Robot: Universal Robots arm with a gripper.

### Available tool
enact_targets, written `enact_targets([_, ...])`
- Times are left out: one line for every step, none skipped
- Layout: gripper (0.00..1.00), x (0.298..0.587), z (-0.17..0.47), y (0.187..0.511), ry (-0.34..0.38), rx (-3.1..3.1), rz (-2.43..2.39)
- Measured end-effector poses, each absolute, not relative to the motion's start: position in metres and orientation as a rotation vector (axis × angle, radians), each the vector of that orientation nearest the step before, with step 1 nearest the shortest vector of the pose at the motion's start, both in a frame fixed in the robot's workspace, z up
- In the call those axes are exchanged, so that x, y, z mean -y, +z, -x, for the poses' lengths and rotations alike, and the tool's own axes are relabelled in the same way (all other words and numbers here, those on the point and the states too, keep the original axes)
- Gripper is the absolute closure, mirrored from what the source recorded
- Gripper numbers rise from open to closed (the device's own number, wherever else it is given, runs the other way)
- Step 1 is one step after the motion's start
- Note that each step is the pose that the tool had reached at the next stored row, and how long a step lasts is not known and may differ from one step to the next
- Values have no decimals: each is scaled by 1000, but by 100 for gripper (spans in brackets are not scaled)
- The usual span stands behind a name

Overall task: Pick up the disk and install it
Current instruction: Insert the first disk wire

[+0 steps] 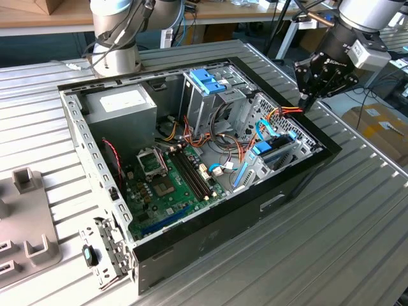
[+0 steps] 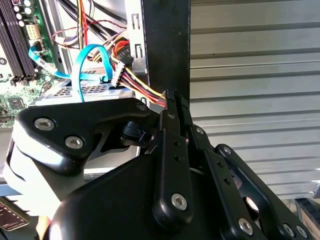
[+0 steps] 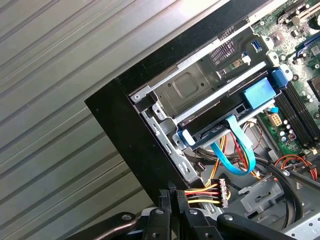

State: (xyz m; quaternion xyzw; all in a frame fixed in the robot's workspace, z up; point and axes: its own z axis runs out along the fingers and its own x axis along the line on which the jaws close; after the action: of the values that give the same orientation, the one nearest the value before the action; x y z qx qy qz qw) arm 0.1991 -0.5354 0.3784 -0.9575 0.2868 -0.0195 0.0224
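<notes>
Black fingers of the pincer (image 3: 175,195) are pressed together at the rim of the open black metal computer case (image 3: 125,125). As far as both wrist views show, they pinch the red, yellow and black wire bundle (image 3: 202,192) just behind its small white plastic plug (image 3: 222,192). In the exterior view the pincer (image 1: 305,102) hangs over the middle of the case's right-hand rim.

The flat silver disk with its blue plastic edge frame (image 3: 220,125) is not in the pincer. It lies inside the case, just beyond the fingertips, slid into a metal bay with a flat light-blue ribbon cable (image 3: 235,150) looping from its end between it and the plug.

Risks, as I judge them:
- The grip sits on soft wires, not the plug, so the plug can swing or twist and meet its socket crooked.
- A pull away from the disk would strain the wires where they enter the plug.
- The ribbon cable loop lies close to the plug and could snag on it.
- The fingertips are hard against the case wall, so a small sideways drift could scrape or jam them there.
</notes>
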Motion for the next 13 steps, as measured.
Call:
enact_targets([84,535,-199,378,-60,-889,2966])
enact_targets([84,535,-199,379,-60,-889,2966])
enact_targets([84,535,-198,379,-61,-889,2966])
enact_targets([84,535,-194,379,-61,-889,2966])
enact_targets([84,535,-191,379,-61,-889,2966])
enact_targets([84,535,-188,379,-61,-889,2966])
enact_targets([84,535,-185,379,-62,-888,2966])
enact_targets([84,535,-182,379,-62,-888,2966])
enact_targets([84,535,-180,379,-63,-888,2966])
enact_targets([84,535,-178,379,-63,-888,2966])
enact_targets([84,535,-175,379,-63,-888,2966])
enact_targets([84,535,-173,379,-64,-888,2966])
enact_targets([84,535,-171,378,-64,-888,2965])
